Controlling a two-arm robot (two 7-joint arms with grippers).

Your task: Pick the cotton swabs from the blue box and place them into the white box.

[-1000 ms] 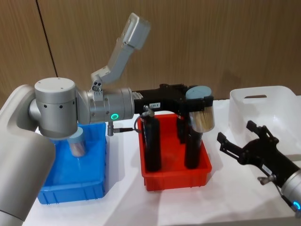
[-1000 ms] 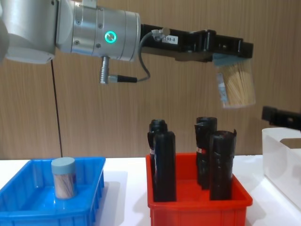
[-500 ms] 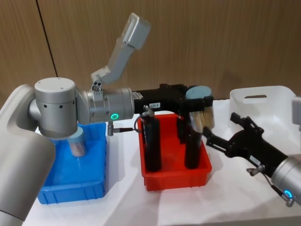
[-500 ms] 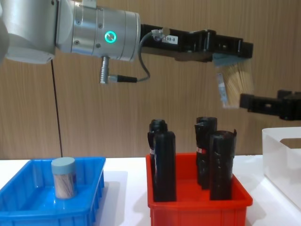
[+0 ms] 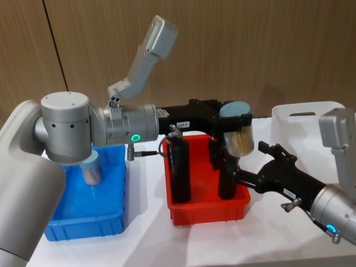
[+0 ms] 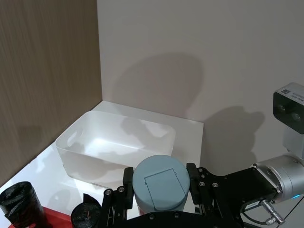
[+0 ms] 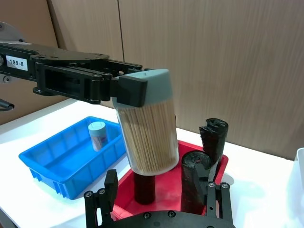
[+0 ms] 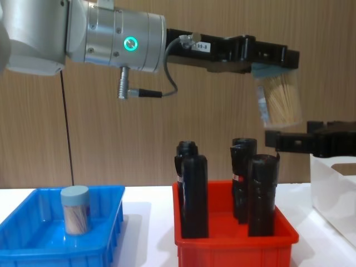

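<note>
My left gripper is shut on the grey-blue lid of a cotton swabs tub, holding it in the air above the red bin. The lid sits between the left fingers. My right gripper is open, reaching in from the right just below the hanging tub, with nothing between its fingers. Its own view shows that tub ahead of it. Another cotton swabs tub stands upright in the blue box at the left. The white box stands at the far right.
Several tall black rolls stand upright in the red bin, between the two boxes and right under the held tub. The left arm's large silver joint hangs over the blue box. A wooden wall closes the back.
My right gripper has moved left from near the white box to just under the held tub. The left arm and its tub have stayed still.
</note>
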